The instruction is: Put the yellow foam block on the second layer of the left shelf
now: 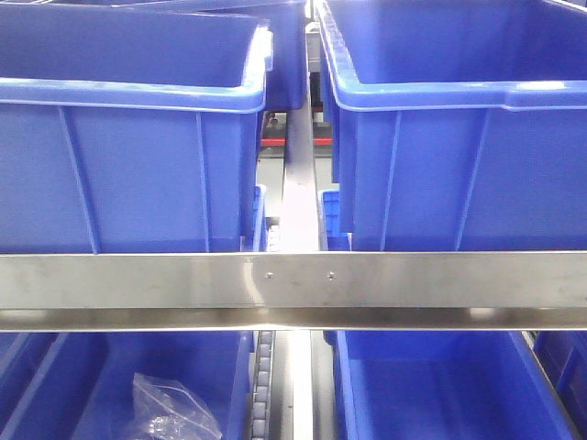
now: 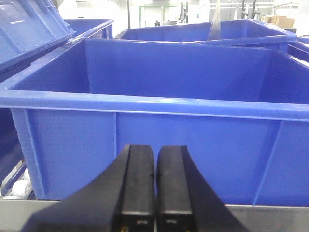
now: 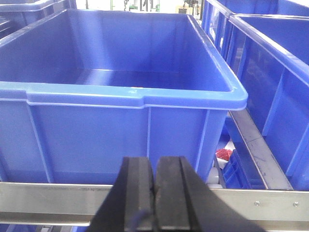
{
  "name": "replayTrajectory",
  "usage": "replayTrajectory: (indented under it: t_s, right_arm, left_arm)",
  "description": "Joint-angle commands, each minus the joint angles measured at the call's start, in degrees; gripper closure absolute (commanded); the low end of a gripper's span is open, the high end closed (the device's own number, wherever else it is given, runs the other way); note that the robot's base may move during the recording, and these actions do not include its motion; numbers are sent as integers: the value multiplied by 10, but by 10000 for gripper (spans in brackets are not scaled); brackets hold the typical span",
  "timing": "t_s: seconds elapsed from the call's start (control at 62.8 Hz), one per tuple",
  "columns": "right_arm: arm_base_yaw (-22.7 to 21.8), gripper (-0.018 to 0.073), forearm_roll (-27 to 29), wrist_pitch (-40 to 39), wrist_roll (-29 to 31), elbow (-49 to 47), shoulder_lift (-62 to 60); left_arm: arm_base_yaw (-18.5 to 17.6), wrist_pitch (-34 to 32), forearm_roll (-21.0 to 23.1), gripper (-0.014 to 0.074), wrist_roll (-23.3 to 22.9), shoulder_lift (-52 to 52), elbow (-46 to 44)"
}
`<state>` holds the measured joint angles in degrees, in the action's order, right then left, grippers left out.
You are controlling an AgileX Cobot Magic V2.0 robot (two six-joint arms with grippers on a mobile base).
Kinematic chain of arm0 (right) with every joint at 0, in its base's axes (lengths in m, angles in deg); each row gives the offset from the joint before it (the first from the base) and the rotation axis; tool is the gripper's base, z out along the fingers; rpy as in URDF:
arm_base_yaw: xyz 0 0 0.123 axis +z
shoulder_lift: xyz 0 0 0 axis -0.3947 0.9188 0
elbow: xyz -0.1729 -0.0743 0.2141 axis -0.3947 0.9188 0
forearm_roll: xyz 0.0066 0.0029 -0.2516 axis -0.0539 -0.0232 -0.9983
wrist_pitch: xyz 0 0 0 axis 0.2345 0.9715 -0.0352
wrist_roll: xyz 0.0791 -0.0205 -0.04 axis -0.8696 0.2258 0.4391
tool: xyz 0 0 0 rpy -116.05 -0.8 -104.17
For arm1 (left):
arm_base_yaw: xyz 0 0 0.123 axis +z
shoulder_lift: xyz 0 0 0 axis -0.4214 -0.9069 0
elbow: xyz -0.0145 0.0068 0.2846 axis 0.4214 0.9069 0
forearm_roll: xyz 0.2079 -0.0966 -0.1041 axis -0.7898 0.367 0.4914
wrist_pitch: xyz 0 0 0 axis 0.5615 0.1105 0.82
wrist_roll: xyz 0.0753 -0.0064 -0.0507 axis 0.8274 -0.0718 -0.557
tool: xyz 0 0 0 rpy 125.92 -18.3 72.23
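Observation:
The yellow foam block is not in any view. My left gripper (image 2: pixel 155 151) is shut and empty, in front of the wall of a blue bin (image 2: pixel 159 101) that stands on a steel shelf rail. My right gripper (image 3: pixel 154 164) is shut and empty, in front of another blue bin (image 3: pixel 120 96) on a steel rail (image 3: pixel 270 203). Both bins look empty inside. Neither gripper shows in the front view, where two blue bins (image 1: pixel 128 156) (image 1: pixel 459 156) stand side by side on the steel rail (image 1: pixel 293 280).
Below the rail are two more blue bins; the left one holds a clear plastic bag (image 1: pixel 170 412). A steel divider with rollers (image 1: pixel 298 202) runs between the bins. More blue bins stand to the right (image 3: pixel 275 58) and behind (image 2: pixel 207 31). A small red thing (image 3: pixel 223 154) lies low beside the right bin.

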<state>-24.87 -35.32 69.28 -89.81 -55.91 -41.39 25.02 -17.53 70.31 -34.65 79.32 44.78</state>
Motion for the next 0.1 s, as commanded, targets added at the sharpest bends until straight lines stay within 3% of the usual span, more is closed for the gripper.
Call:
replayTrajectory:
  t_s: [0.0,0.08]
  right_arm:
    - [1,504,-7,-55,4,-10,-12]
    - [1,504,-7,-55,4,-10,-12]
  left_arm:
    - [-1,-46,3,473,-2,9,15]
    - [-1,-46,3,473,-2,9,15]
